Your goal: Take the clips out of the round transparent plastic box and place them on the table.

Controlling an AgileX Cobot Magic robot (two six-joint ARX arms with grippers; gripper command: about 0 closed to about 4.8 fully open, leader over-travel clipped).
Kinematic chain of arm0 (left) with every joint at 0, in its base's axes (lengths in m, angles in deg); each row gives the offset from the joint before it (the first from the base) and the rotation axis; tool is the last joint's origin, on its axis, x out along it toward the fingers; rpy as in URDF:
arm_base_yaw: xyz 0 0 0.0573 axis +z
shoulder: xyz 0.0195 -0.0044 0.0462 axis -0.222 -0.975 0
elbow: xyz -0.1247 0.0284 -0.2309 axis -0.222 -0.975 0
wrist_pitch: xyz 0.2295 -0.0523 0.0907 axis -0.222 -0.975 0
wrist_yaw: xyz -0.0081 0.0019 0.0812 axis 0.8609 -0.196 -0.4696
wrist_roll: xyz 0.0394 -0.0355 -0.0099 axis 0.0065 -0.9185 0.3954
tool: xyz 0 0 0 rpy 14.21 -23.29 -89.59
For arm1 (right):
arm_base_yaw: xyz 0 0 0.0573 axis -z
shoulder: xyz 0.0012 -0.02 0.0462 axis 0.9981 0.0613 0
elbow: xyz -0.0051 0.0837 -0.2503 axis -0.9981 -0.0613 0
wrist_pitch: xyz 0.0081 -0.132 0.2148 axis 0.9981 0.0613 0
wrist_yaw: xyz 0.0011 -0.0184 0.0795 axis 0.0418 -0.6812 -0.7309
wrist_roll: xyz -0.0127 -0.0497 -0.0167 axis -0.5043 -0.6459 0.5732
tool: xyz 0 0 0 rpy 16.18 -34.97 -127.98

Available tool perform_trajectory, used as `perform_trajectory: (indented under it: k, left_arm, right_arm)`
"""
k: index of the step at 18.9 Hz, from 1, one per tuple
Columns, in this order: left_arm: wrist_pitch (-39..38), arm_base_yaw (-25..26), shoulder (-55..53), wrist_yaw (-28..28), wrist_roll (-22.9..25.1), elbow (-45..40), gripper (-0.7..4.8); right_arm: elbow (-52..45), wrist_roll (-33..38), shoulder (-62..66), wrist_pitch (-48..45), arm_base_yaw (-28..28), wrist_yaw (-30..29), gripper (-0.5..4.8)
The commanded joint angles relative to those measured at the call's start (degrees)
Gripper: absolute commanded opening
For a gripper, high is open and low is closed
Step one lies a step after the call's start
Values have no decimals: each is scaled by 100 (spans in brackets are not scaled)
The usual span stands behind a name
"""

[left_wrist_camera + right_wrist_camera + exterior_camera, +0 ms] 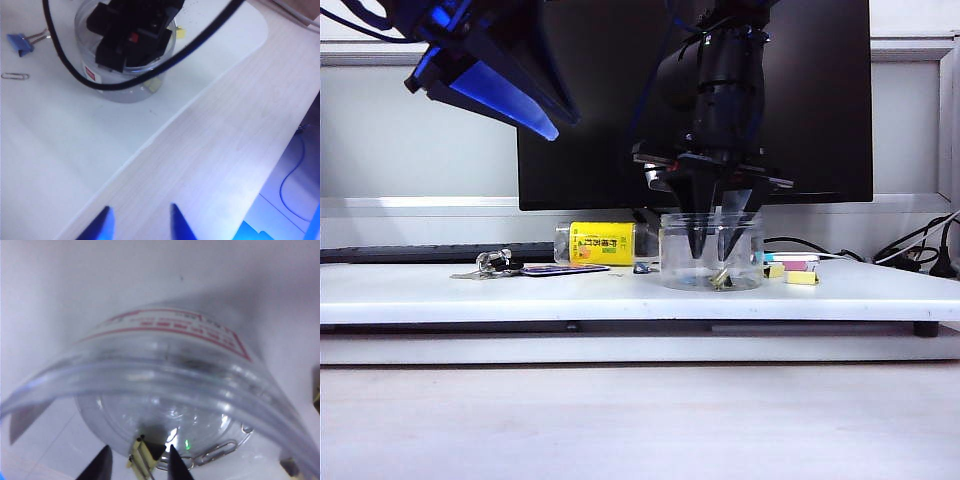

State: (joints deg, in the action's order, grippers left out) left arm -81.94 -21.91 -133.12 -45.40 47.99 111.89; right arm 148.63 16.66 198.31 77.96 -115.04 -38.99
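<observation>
1. The right gripper (137, 464) is seen lowered inside the round transparent plastic box (711, 250), its two dark fingers (98, 466) reaching nearly to the floor of the box. The jaws are parted, and a yellow clip (141, 458) with wire handles lies between the fingertips; whether it is pinched cannot be told.
2. The yellow clip is seen low in the box in the exterior view.
3. A silver paper clip (220, 451) is seen through the clear wall, close to the yellow clip.
4. The box wall, ridged at the rim, surrounds the gripper on all sides. The box stands upright on the white table (620, 295).
5. The left gripper (140, 222) is held high above the left part of the table, well apart from the box, its blue fingers spread with nothing between them.
6. A clear bottle with a yellow label (600, 243) lies on its side just left of the box, and a bunch of keys (492, 264) lies further left.
7. Small yellow and pink clips (795, 270) lie to the right of the box.
8. A blue binder clip (21, 42) and a loose paper clip (15, 76) lie on the table near the box in the left wrist view.
9. A black monitor (580, 160) stands behind the box.
</observation>
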Motion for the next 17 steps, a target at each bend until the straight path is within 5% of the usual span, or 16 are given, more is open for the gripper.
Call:
perform_trajectory:
  k: [1, 17]
  left_arm:
    - [24, -7, 4, 22, 7, 11, 156]
    - [-13, -4, 4, 4, 116, 11, 157]
  right_arm:
    - [-7, 2, -33, -4, 4, 24, 148]
    - [-466, -181, -31, -2, 2, 363, 147]
